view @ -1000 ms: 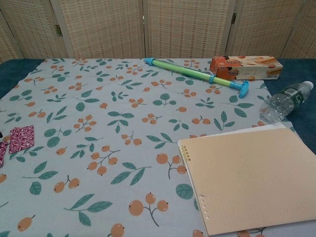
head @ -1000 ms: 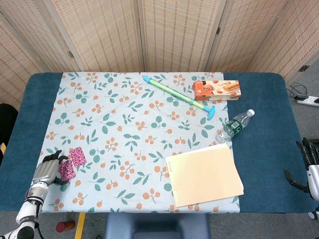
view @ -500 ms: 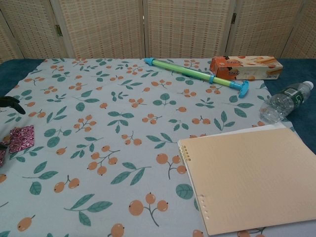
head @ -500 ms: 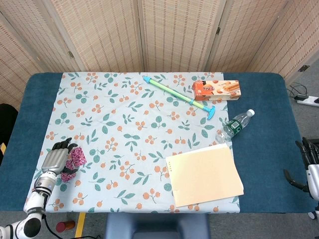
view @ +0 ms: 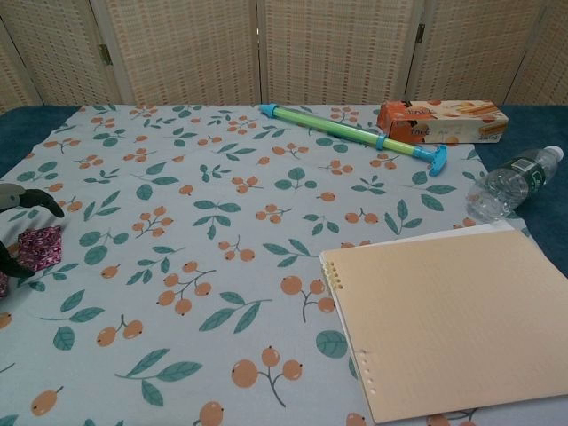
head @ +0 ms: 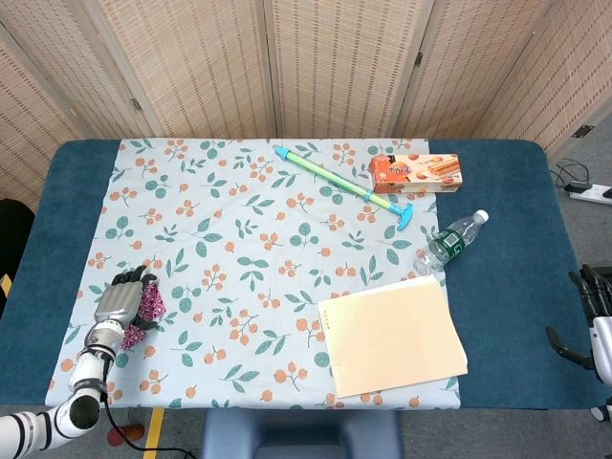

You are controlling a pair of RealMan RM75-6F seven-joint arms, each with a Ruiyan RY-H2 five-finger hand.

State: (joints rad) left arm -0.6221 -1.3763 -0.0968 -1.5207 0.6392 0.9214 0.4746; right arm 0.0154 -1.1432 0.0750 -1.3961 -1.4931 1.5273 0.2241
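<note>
Left hand: the grey-and-black left hand (head: 121, 298), at the lower left of the head view, is reaching with open fingers over a small magenta patterned fabric pouch (head: 147, 306) — the pouch is sitting against the fingers on the floral tablecloth (head: 249, 277), near the cloth's left edge.

Change: over the last second the left hand is creeping up and rightward along the cloth, and the pouch, lying flat as two pink squares a second ago, is still lying flat, partly hidden by the hand. That is reading as an open hand moving into place, not yet a grasp, and lift-off is not showing.

Right hand: the right hand (head: 595, 320) is hanging off the table at the right frame edge, holding nothing; whether its dark fingers are spread or curled cannot be told.

Head view only: it is showing the whole left hand and wrist, the right hand, and the blue table (head: 516, 277) around the cloth.

Chest view only: it is catching just dark fingertips (view: 35, 201) arching over the pouch (view: 40, 248) at the far left edge — a gap is showing between the upper finger and the fabric, which the head view is hiding.

Elsewhere: a green-and-blue plastic pump toy (head: 342, 185), an orange biscuit box (head: 417, 173), a clear plastic water bottle (head: 449, 241) and a cream loose-leaf notepad (head: 390, 336) are lying to the right, well apart from both hands.
</note>
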